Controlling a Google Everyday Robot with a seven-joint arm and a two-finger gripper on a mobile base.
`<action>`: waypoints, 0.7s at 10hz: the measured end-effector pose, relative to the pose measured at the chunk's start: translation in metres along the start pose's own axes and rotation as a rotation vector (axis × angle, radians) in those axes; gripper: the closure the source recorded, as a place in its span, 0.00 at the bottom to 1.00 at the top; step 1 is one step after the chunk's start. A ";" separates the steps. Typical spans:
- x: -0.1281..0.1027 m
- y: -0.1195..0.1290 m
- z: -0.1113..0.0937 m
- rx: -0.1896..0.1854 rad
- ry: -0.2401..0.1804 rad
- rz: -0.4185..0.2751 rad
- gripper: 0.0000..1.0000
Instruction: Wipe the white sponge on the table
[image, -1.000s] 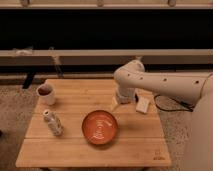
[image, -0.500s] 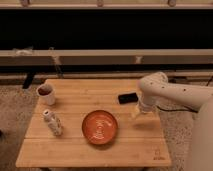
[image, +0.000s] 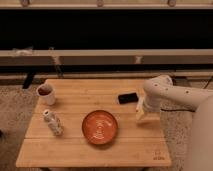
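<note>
One white cup (image: 48, 98) holding dark liquid, left of orange bowl (image: 86, 125), end effector (image: 145, 114) spread, right of bowl, over white sponge (image: 150, 119) on surface (image: 90, 90)

Warm, rather dim light is falling from above onto the table (image: 80, 97), turning its planks honey-gold. The dark recess (image: 100, 30) behind it is sinking into near-black. The robot's white arm (image: 167, 91) is catching the brightest light. Its gripper (image: 146, 116), low over the table's right side, is glowing pale cream against the wood. The orange bowl (image: 100, 127) is looking muted, and shadows are staying soft.
</note>
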 end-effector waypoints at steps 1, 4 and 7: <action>-0.001 0.001 0.000 0.000 0.000 -0.003 0.20; -0.002 0.002 0.001 -0.001 0.000 -0.002 0.20; -0.024 0.013 0.001 -0.003 -0.012 0.036 0.20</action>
